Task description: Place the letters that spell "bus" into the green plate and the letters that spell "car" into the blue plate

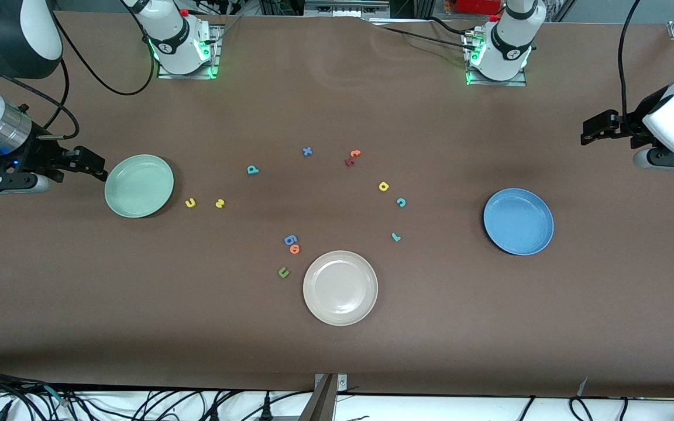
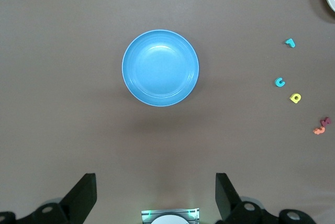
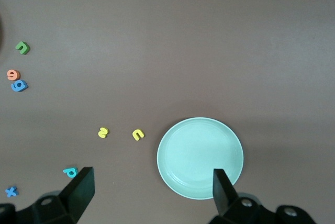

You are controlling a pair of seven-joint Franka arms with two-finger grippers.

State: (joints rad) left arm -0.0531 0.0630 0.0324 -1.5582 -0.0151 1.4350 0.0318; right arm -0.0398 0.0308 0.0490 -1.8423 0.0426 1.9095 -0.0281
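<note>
You had both hands spread and empty: the right hand at the frame's left edge beside the green plate, the left hand at the right edge above the blue plate. The yellow "u", yellow "s" and teal "b" lay left of center on the tabletop. The yellow "a", teal "c" and teal "r" lay right of center.

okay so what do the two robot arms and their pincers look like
Both arms are glossy white with black joint bands, on bases lit green, trailing black cables. The left pincer and right pincer are black, with two flat wedge-shaped fingers; the right wrist has a silver ring.
</note>
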